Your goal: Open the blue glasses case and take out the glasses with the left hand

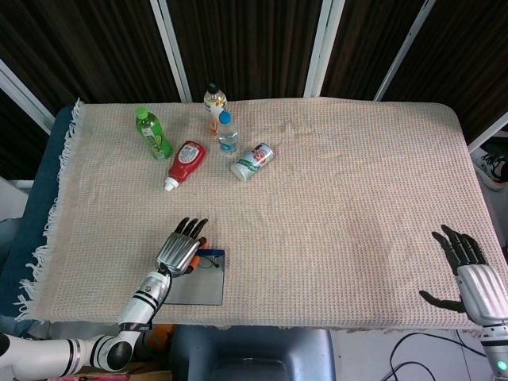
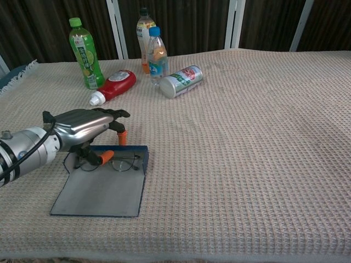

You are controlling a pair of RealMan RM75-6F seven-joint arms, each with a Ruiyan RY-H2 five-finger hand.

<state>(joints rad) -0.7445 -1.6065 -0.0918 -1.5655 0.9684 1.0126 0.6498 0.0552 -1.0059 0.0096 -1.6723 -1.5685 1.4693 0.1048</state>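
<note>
Blue glasses case (image 2: 101,192) lies open; left hand (image 2: 82,127) grips its back wall between thumb and finger, and should keep that pinch and move the case.

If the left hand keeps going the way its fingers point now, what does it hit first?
Probably nothing nearby. The left hand grips the back wall of the open blue glasses case, fingers pointing across the bare cloth. The ketchup bottle lies further along, roughly in that direction, though depth is uncertain.

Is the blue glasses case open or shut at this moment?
Open: the blue glasses case lies flat with its lid folded out, the thin-framed glasses exposed inside, the left hand over them.
</note>
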